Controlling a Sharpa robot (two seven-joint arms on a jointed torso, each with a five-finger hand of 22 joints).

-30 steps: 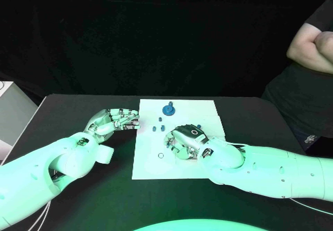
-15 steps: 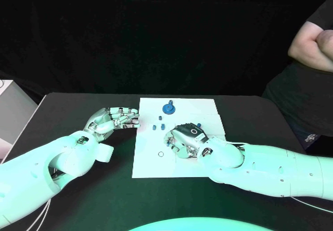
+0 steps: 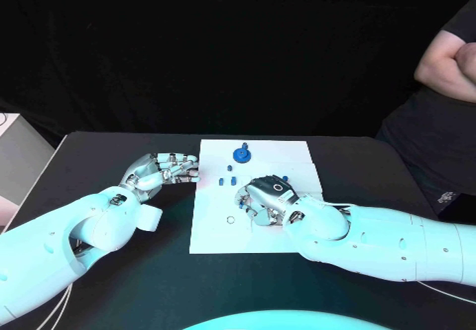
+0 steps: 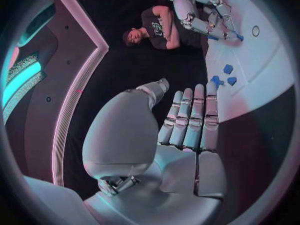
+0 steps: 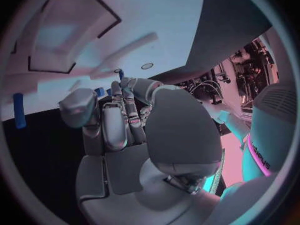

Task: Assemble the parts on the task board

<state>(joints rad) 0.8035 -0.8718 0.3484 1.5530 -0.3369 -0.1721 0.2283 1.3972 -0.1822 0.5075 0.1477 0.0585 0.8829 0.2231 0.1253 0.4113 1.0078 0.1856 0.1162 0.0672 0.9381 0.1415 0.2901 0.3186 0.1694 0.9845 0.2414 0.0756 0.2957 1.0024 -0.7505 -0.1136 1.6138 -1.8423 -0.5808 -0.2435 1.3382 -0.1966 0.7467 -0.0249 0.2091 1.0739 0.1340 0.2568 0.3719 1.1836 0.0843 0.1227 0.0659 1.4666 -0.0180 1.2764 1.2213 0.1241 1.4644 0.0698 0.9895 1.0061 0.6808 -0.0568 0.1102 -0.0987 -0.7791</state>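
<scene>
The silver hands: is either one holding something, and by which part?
The right hand seems to pinch a small blue peg by one end at its fingertips, with the other end poking out. The left hand holds nothing.

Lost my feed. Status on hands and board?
Left hand open, hovering by task board edge. Right hand over board, pinching a blue part. Nothing in the way.

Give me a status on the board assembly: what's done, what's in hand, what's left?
Done, apparently: one blue part stands upright near the far edge of the task board. In hand: the right hand is over the board's middle, its fingers closed round a small blue piece. Left: small blue parts lie loose near the board's left side; the left hand hovers by that edge, holding nothing.
</scene>
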